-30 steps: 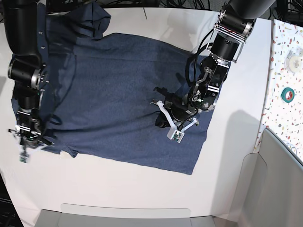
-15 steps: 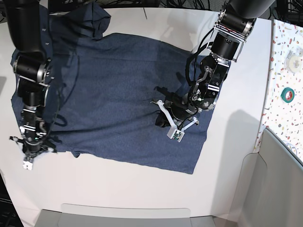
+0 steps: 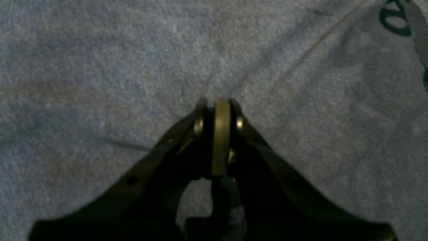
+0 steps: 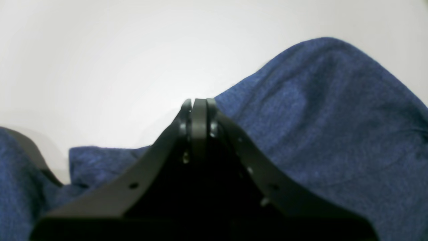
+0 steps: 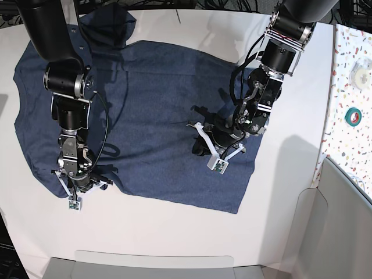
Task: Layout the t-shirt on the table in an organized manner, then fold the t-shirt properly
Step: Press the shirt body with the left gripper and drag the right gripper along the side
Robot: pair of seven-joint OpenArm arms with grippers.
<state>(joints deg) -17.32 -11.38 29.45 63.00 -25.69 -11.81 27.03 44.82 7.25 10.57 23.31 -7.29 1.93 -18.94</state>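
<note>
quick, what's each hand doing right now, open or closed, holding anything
Left hand: closed, tips on the t-shirt; a pinch of cloth cannot be told.
Right hand: closed at the shirt's edge, apparently holding nothing.

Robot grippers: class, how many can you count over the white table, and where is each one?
2. The left gripper sits on the dark navy-blue cotton t-shirt mid-right; the right gripper is at its lower-left hem. None hidden.

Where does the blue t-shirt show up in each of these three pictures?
Base: t-shirt spread across the table's middle and left.
Left wrist: fills the frame.
Right wrist: lower and right parts, table behind.
Shared landmark: its heathered blue weave.
</note>
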